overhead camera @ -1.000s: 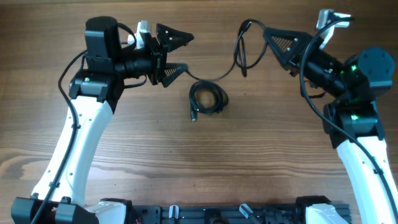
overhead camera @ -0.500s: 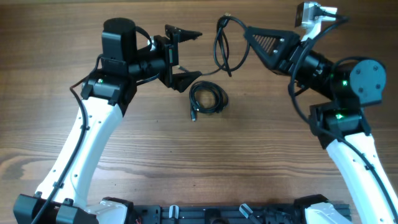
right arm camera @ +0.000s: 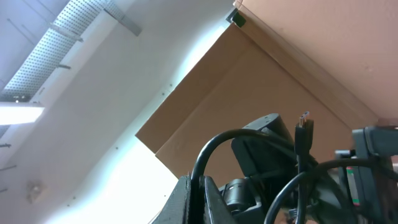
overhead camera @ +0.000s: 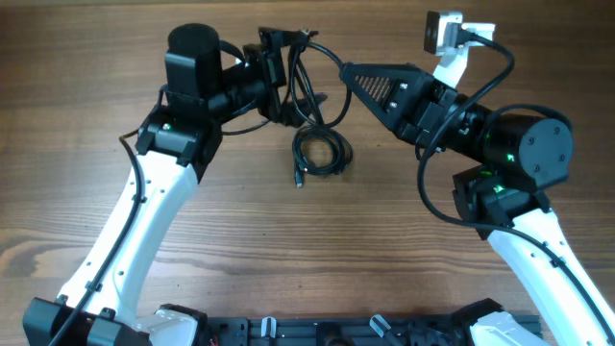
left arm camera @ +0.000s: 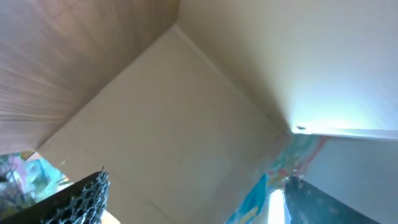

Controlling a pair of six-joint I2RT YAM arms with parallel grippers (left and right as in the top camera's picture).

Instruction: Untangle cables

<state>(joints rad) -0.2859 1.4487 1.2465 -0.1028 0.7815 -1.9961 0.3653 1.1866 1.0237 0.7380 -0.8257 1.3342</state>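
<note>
My right gripper (overhead camera: 350, 70) is shut on a thin black cable (overhead camera: 309, 67) and holds it raised above the table. The right wrist view shows the jaws (right arm camera: 200, 186) pinching the cable (right arm camera: 231, 138), whose small plug (right arm camera: 303, 122) hangs free. In the overhead view the cable's loops hang right at my left gripper (overhead camera: 296, 75). The left gripper (left arm camera: 196, 186) is open, with nothing between its fingers in the left wrist view. A second black cable (overhead camera: 320, 153) lies coiled on the wooden table (overhead camera: 288, 250), below both grippers.
Only the right wrist camera points upward at walls and ceiling. The left arm's wrist (right arm camera: 267, 155) shows close behind the held cable in the right wrist view. Thicker black arm wires run along both arms.
The right gripper has carried the cable left and up toward the left gripper. The left gripper has moved right and tilted up to meet it. The coiled cable has not moved.
</note>
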